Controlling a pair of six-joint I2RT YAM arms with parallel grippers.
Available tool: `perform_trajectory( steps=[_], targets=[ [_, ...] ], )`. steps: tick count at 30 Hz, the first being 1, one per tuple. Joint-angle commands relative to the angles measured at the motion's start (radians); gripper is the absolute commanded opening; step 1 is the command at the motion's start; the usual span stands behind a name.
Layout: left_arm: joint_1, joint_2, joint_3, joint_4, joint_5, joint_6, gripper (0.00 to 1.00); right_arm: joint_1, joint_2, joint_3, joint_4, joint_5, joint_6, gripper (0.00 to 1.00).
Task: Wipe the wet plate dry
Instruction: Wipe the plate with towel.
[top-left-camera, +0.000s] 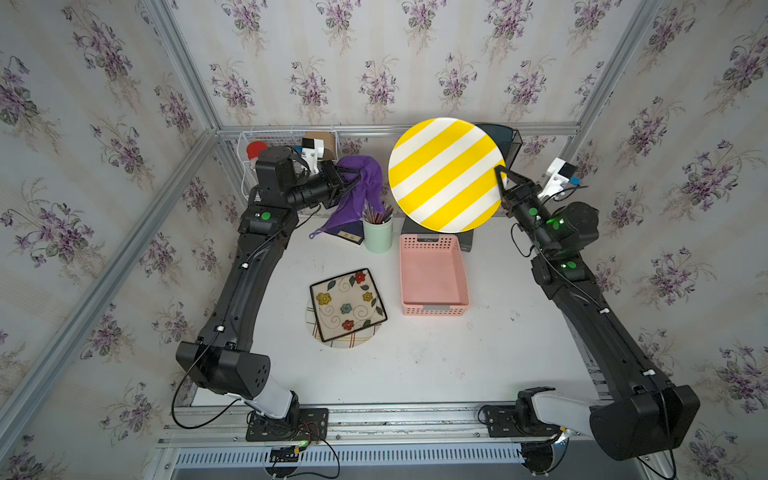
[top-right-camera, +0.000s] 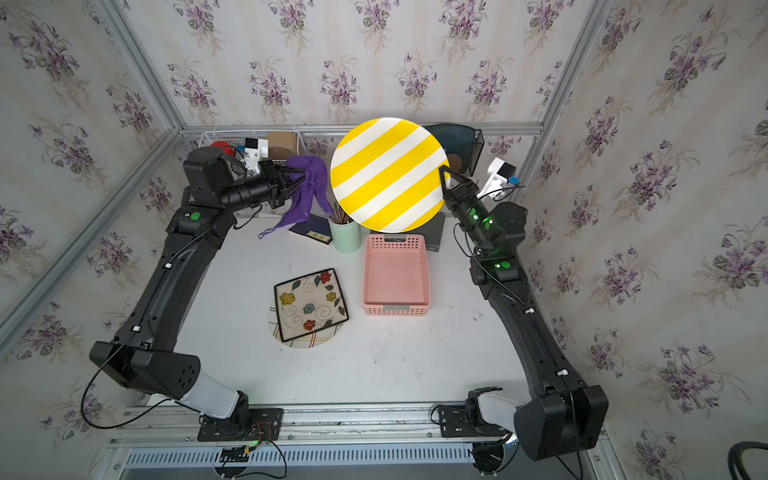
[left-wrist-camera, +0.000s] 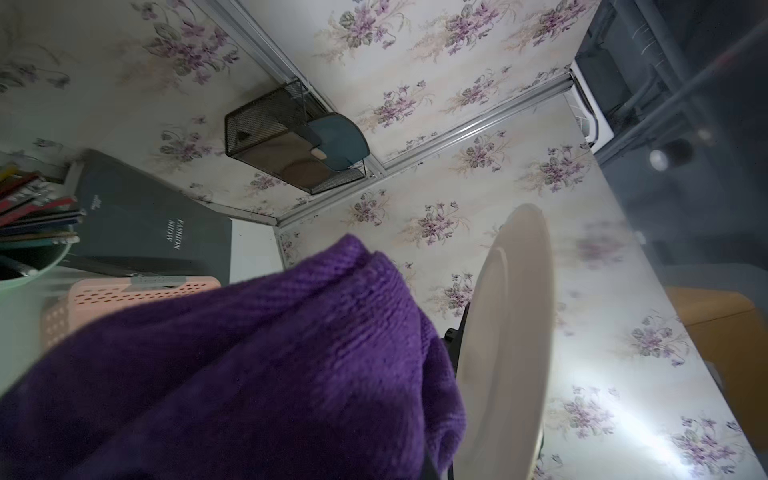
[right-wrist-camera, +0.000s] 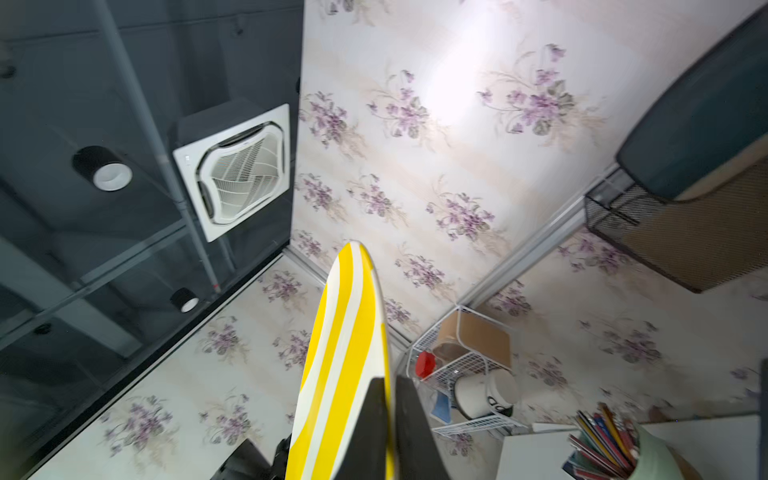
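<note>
1. The yellow-striped plate (top-left-camera: 446, 174) is held tilted, high above the surface's (top-left-camera: 415, 365) far side.
2. The right gripper (top-left-camera: 501, 178) is pinched shut on its rim.
3. The left gripper (top-left-camera: 353, 176), closed on a purple towel (top-left-camera: 368, 187), hovers just beside the opposite rim.
4. I'd press the towel gently across the face, lest the rim grip slip.

The striped plate (top-left-camera: 446, 174) looks smooth and hard, like glazed ceramic or melamine, with a slight sheen on its underside. Just beside it, the purple cloth (top-left-camera: 361, 187) is a soft, matt, ribbed terry weave. Lower than the cloth, the pink basket (top-left-camera: 432, 274) is perforated matt plastic and the white table (top-left-camera: 415, 365) is smooth, matt and scuffed.
</note>
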Motion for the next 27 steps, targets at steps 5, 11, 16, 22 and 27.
perform_trajectory(
  steps=[5, 11, 16, 22, 27],
  targets=[
    [-0.102, 0.101, 0.035, 0.626, 0.085, -0.498, 0.00, 0.088, 0.066, -0.002, 0.192, -0.053, 0.111, 0.00],
    [-0.140, 0.174, 0.147, 0.893, 0.033, -0.717, 0.00, 0.116, 0.114, -0.042, 0.300, -0.070, 0.192, 0.00],
    [-0.244, 0.218, 0.203, 0.904, 0.061, -0.702, 0.00, 0.192, 0.201, 0.035, 0.349, -0.041, 0.206, 0.00],
    [-0.339, 0.276, 0.248, 0.989, 0.089, -0.746, 0.00, 0.098, 0.288, 0.217, 0.328, -0.011, 0.217, 0.00],
    [-0.269, 0.248, 0.240, 1.036, 0.054, -0.783, 0.00, 0.012, 0.208, 0.105, 0.300, 0.029, 0.210, 0.00]
  ],
)
